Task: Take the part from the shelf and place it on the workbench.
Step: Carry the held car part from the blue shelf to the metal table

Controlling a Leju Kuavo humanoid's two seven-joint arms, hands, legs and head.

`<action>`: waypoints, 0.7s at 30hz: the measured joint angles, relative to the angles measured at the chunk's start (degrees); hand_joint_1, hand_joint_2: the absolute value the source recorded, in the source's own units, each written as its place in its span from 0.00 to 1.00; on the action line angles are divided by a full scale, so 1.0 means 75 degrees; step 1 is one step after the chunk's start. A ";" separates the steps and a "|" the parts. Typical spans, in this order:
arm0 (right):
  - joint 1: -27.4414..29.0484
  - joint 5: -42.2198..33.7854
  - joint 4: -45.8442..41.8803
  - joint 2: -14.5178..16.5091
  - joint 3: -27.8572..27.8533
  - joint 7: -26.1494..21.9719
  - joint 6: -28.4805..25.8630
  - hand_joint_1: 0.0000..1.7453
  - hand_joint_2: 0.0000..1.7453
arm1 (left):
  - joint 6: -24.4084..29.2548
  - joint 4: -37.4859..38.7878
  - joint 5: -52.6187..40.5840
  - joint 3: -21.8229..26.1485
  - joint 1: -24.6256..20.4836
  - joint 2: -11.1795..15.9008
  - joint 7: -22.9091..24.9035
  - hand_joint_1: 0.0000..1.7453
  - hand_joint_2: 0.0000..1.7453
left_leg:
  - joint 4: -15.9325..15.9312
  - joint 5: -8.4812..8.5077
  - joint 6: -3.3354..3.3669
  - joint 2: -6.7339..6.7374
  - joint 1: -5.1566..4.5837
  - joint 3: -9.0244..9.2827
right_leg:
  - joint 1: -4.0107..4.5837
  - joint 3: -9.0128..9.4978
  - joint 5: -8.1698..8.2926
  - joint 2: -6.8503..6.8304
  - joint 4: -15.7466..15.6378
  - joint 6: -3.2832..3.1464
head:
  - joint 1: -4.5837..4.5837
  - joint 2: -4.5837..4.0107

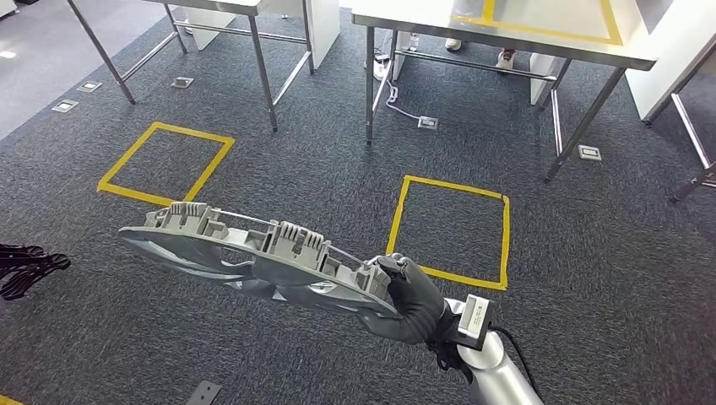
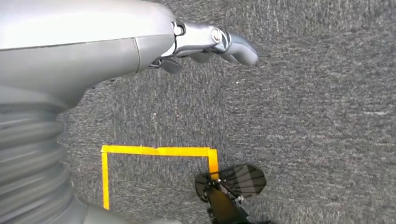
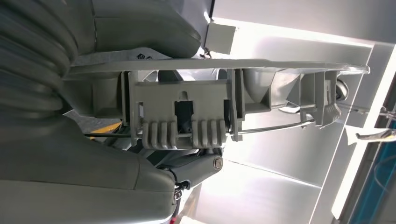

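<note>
Item: part (image 1: 253,253), a long grey moulded housing with ribbed clips along its upper edge and a thin wire running between them.
Location: carried in the air over the carpeted floor (image 1: 279,160), clear of any surface. It reaches out across the head view from the right hand toward the robot's left side, roughly level, tilted slightly.

Holder: right hand (image 1: 414,299). Its fingers (image 1: 395,268) are wrapped round one end of the part; the far end is unsupported. In the right wrist view the part (image 3: 187,112) lies close against the hand, clamped between the thumb (image 3: 140,28) and the hand's lower side.

Left hand (image 2: 210,44): hangs over the floor, holding nothing; fingers loosely curled, neither splayed nor closed into a fist.

Surroundings: steel-legged workbench (image 1: 507,38) ahead, its surface marked with a yellow tape outline; a second bench (image 1: 228,7) toward the left. Two yellow tape squares on the floor, one (image 1: 165,164) left of centre and one (image 1: 452,232) just beyond the right hand. A person's shoes (image 1: 505,59) visible under the workbench.

Progress, as judged: pickup appears complete, since the part is in hand and off any shelf. Outstanding: close the remaining floor to the workbench, set the part on its surface, release.
</note>
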 joint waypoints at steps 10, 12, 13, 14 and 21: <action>-0.0105 0.0004 0.0006 0.0052 0.0000 0.0035 -0.0074 1.00 1.00 | 0.0047 -0.0001 -0.0102 0.0003 0.0008 0.0015 0.0001 0.00 1.00 | 0.1688 -0.0414 -0.0269 -0.0319 0.0046 -0.0984 | -0.0111 0.0215 -0.0047 0.0210 -0.0117 -0.0188 | -0.0137 0.0000; -0.0102 0.0005 0.0006 0.0055 0.0000 0.0035 -0.0076 1.00 1.00 | 0.0058 -0.0001 -0.0119 0.0003 -0.0002 0.0017 -0.0015 0.00 1.00 | 0.0711 0.0115 -0.0292 -0.0464 0.0091 -0.0552 | -0.0122 0.0239 -0.0126 0.0293 -0.0051 -0.0102 | -0.0159 0.0000; -0.0105 0.0007 0.0005 0.0057 0.0001 0.0036 -0.0074 1.00 1.00 | 0.0062 -0.0001 -0.0119 0.0002 -0.0003 0.0016 -0.0023 0.00 1.00 | 0.0347 0.0242 -0.0274 -0.0566 0.0112 -0.0386 | -0.0120 0.0222 -0.0159 0.0344 -0.0008 -0.0052 | -0.0166 0.0000; -0.0109 0.0010 0.0004 0.0057 0.0003 0.0036 -0.0071 1.00 1.00 | 0.0065 -0.0001 -0.0119 0.0001 0.0005 0.0013 -0.0029 0.00 1.00 | 0.0160 0.0260 -0.0242 -0.0647 0.0120 -0.0302 | -0.0117 0.0193 -0.0176 0.0390 0.0022 -0.0001 | -0.0165 0.0000; -0.0134 0.0023 0.0006 0.0052 0.0017 0.0026 -0.0052 1.00 1.00 | 0.0068 -0.0003 -0.0252 0.0000 -0.0041 -0.0002 -0.0032 0.00 1.00 | 0.0052 0.0153 0.0135 -0.0295 0.0080 -0.0184 | -0.0145 -0.0444 -0.0728 0.0233 0.1213 0.0254 | -0.0049 0.0000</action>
